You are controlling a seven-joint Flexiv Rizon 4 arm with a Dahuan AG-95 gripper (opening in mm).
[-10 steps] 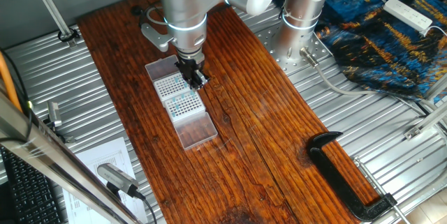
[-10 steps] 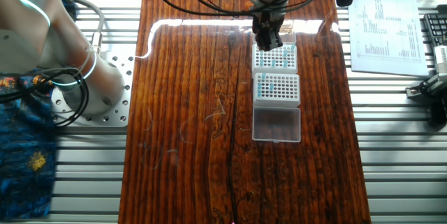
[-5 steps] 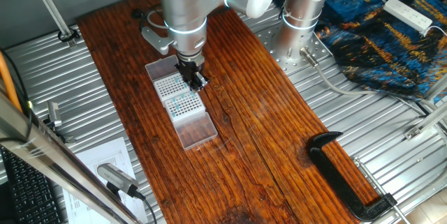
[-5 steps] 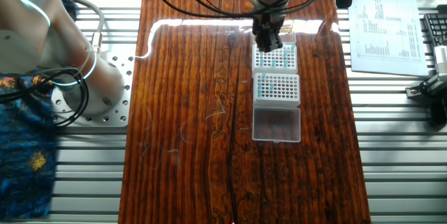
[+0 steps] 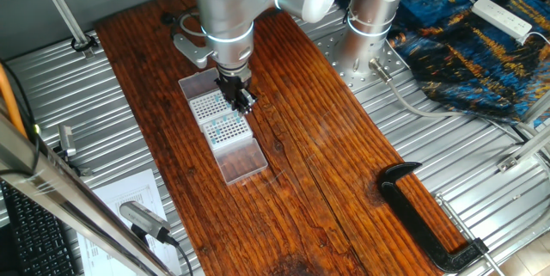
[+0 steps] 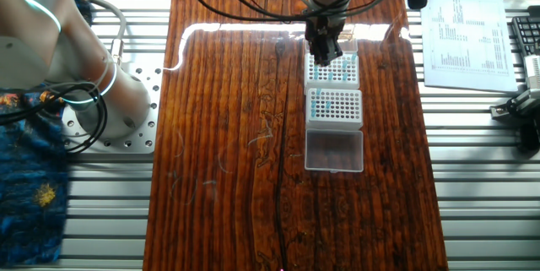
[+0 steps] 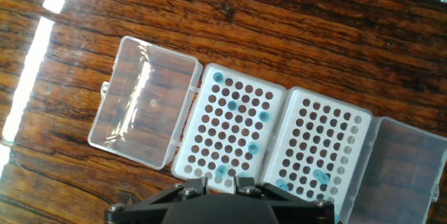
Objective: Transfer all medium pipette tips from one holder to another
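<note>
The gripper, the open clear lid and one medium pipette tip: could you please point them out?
gripper (image 5: 241,100), one fixed view, fingertips.
open clear lid (image 7: 143,105), hand view, its middle.
medium pipette tip (image 7: 232,105), hand view, blue top.

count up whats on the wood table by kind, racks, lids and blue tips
white racks: 2
clear lids: 2
medium pipette tips: 7 showing in the hand view, 5 in one rack and 2 in the other
total: 11
</note>
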